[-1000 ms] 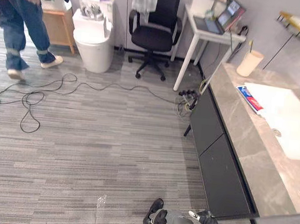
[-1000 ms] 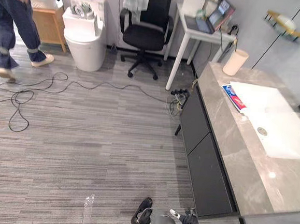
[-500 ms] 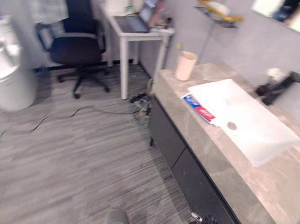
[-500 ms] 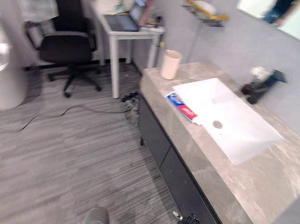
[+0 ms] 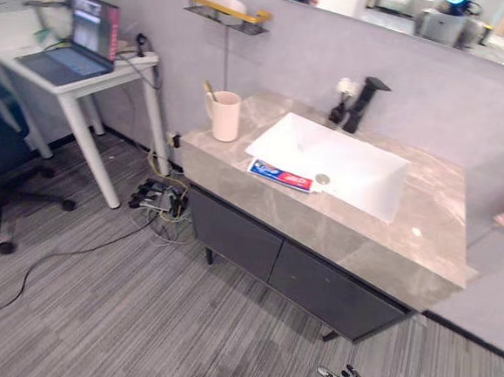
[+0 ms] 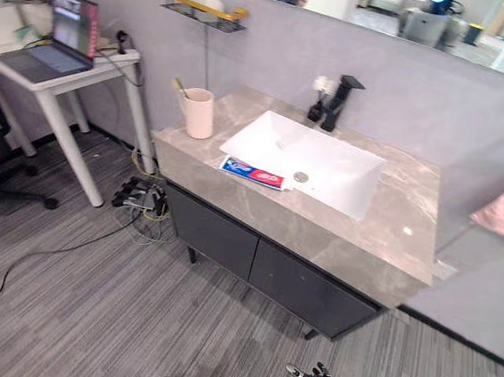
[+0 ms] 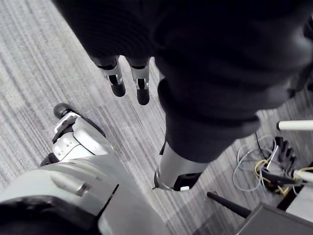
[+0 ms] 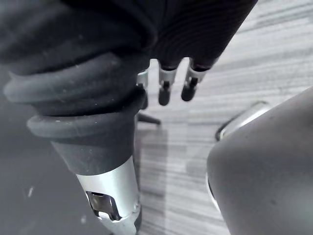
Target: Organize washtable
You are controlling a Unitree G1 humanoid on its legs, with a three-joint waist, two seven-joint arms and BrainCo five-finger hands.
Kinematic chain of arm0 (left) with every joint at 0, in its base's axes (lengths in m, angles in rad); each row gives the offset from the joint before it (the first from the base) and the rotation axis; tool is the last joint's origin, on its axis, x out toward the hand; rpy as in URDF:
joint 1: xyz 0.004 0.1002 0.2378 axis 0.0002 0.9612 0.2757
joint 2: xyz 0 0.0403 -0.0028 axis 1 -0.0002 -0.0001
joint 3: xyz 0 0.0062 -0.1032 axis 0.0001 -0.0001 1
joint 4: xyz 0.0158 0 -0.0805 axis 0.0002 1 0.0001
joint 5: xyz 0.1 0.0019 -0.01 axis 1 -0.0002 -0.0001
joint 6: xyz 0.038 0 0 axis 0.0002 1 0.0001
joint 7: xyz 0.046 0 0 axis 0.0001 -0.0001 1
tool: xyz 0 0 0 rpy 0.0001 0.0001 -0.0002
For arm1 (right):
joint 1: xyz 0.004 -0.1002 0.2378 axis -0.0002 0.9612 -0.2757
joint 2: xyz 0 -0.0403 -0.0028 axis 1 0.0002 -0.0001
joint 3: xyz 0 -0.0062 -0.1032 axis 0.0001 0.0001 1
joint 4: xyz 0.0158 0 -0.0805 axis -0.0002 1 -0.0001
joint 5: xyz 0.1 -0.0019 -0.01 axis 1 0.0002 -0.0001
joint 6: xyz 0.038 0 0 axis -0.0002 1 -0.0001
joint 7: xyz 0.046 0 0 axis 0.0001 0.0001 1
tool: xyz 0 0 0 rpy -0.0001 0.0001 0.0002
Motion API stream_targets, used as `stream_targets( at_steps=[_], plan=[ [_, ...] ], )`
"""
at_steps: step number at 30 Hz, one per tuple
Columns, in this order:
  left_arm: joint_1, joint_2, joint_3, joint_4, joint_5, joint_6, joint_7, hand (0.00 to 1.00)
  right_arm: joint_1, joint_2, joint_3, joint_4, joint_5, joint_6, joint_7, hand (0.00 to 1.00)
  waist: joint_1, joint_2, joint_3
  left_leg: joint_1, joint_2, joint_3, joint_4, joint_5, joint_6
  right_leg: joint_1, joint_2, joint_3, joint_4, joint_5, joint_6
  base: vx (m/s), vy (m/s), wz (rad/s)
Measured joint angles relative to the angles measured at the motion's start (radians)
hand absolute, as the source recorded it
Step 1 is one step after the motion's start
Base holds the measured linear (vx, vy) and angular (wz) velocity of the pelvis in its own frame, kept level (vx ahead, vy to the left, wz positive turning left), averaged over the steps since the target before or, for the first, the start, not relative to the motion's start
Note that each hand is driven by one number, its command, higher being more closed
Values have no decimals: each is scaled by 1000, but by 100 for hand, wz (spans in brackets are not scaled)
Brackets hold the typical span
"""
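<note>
Camera swung since the earlier frame, bringing the whole counter (image 5: 405, 244) into view; its contents lie as before. Left robot hand (image 7: 141, 83) and right robot hand (image 8: 190, 84): fingers straight and relaxed, hanging over the grey floor (image 5: 93, 316), holding nothing. On the counter: toothpaste tube (image 5: 279, 175) flat, just beside the front-left rim of the white basin (image 5: 350, 166); pink cup (image 5: 226, 117) upright near the left end, toothbrush (image 5: 209, 90) inside; black faucet (image 5: 364, 99) behind the basin.
</note>
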State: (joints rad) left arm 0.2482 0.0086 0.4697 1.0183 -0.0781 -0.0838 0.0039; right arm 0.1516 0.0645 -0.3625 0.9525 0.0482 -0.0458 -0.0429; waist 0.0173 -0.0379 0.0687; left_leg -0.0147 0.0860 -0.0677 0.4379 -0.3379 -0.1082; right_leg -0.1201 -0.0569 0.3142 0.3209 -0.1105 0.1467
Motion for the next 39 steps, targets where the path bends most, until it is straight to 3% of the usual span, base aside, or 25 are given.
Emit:
stream_targets(
  at_steps=[2, 3, 4, 5, 6, 8, 9, 10, 11, 12, 13, 14, 15, 19, 20, 26, 33, 34, 35, 36, 37, 39],
  plan=[
    [-12, 14, -30, 15, 42, 1, 12, 0, 0, -3, 3, -7, -9, 9, 1, 0, 1, 4, 2, 39, 5, 87, -42, 15, 23, -12, 2, 27, -28, 60, -1, -134, 66, -123],
    [-15, 15, -48, 24, 53, 0, 22, 0, -3, -10, 16, -15, -21, 13, 2, 0, 3, 13, 4, 58, 20, 144, -69, 33, 41, -30, 5, -6, -62, 115, -28, -178, 40, -137],
    [-15, 13, -51, 31, 53, -1, 23, 0, -12, -21, 21, -18, -30, 15, 2, 0, 3, 23, 1, 64, 35, 186, -88, 49, 56, -28, 1, -56, -82, 131, -55, -231, 29, -146],
    [-21, 14, -53, 34, 53, -1, 23, 0, -18, -35, 26, -19, -37, 19, 2, 0, 1, 25, 2, 70, 45, 240, -114, 69, 56, -62, -45, -264, -10, 111, -114, -223, 1, -127],
    [-31, 18, -52, 46, 53, 0, 23, 0, -28, -35, 29, -18, -41, 19, 1, 0, -3, 28, 2, 73, 53, 278, -128, 80, 51, -68, -107, -457, 109, 45, -115, -134, -5, -121],
    [-39, 19, -53, 54, 52, 2, 22, 0, -32, -46, 38, -15, -47, 22, 1, 0, 5, 29, 4, 76, 78, 339, -127, 84, 45, -66, -168, -607, 306, -66, -102, -86, -73, -100],
    [-38, 20, -54, 57, 52, 4, 22, 0, -32, -49, 50, -16, -47, 21, 0, 0, 5, 29, 4, 78, 85, 356, -127, 85, 42, -58, -184, -640, 351, -92, -97, -85, -174, -98],
    [-34, 26, -54, 66, 51, 10, 21, 0, -32, -50, 68, -10, -49, 19, 0, 0, 2, 21, 6, 95, 86, 387, -148, 94, 27, -17, -225, -715, 362, -144, -93, -41, -218, -80],
    [-43, 48, -71, 85, 51, 12, 19, 0, -47, -50, 84, 20, -58, 18, 0, 0, 2, -16, 7, 113, 58, 393, -186, 105, 10, 31, -214, -774, 232, -199, -106, -29, -217, -68],
    [-59, 47, -82, 110, 51, 17, 21, 0, -56, -65, 89, 24, -53, 18, 4, 0, -1, 21, 12, 122, 66, 365, -216, 114, -1, 44, -181, -775, 194, -174, -100, -11, -169, -61],
    [-59, 32, -106, 123, 51, 29, 16, 0, -73, -100, 118, 49, -75, 14, 2, 0, 2, 65, 7, 129, 77, 328, -269, 116, -1, 83, -98, -761, 43, -103, -120, -16, -109, -75],
    [-50, 16, -105, 116, 43, 27, 17, 0, -103, -116, 157, 83, -92, 18, 6, 0, 16, 76, 8, 109, 76, 320, -299, 124, -3, 87, -46, -737, -60, -52, -132, -22, -95, -93],
    [-55, 16, -105, 114, 28, 29, 19, 0, -121, -118, 176, 99, -99, 20, 8, 0, 30, 75, 9, 87, 73, 316, -308, 158, 6, 78, -20, -722, -104, -23, -148, -26, -71, -75],
    [-53, 21, -103, 115, -39, 28, 19, 0, -102, -122, 172, 125, -77, 25, 9, 0, 26, 56, 5, 69, 57, 221, -353, 246, 10, 114, 25, -736, -227, 41, -166, 57, -62, 1],
    [-54, 50, -149, 120, -58, 29, 18, 0, -110, -113, 102, 163, -54, 17, 6, 0, 21, 35, 35, 134, -23, 151, -441, 247, 44, 206, 6, -697, -421, 193, -122, 34, -14, 2],
    [-54, 50, -149, 120, -59, 28, 19, 0, -111, -113, 100, 163, -47, 17, 3, 0, 21, 35, 35, 122, -21, 146, -443, 247, 44, 197, 3, -701, -425, 192, -120, 0, 0, 1],
    [-53, 35, -148, 108, -111, 8, 44, 0, -125, -116, 15, 172, 95, 16, -43, 0, 24, 50, 50, 40, -29, 98, -448, 244, 36, 145, -13, -763, -421, 160, -104, 50, 13, 27],
    [-53, 32, -148, 97, -126, 5, 47, 0, -133, -123, 13, 172, 120, 10, -52, 0, 24, 48, 55, 18, -33, 100, -415, 251, 35, 146, -32, -781, -420, 160, -104, 121, 65, 48],
    [-53, 37, -136, 83, -152, -8, 49, 0, -150, -129, -4, 172, 142, 9, -64, 0, 27, 21, 72, -29, -67, 114, -333, 258, 10, 152, -81, -792, -419, 156, -100, 99, 92, 46],
    [-51, 43, -117, 78, -165, -14, 54, 0, -161, -135, -14, 171, 151, 7, -70, 0, 28, 10, 79, -55, -74, 149, -289, 236, 10, 153, -106, -795, -410, 154, -97, 50, 108, 43],
    [-45, 29, -101, 78, -195, -22, 67, 0, -173, -152, -25, 171, 168, 1, -81, 0, 26, 4, 87, -89, -48, 194, -243, 210, 36, 161, -142, -806, -393, 149, -82, 79, 133, 29],
    [-34, 9, -72, 81, -237, -28, 85, 0, -200, -181, -53, 171, 178, -16, -88, 0, 27, 15, 89, -140, 15, 191, -222, 201, 14, 178, -201, -812, -353, 130, -37, 167, 273, 21]
  ],
)
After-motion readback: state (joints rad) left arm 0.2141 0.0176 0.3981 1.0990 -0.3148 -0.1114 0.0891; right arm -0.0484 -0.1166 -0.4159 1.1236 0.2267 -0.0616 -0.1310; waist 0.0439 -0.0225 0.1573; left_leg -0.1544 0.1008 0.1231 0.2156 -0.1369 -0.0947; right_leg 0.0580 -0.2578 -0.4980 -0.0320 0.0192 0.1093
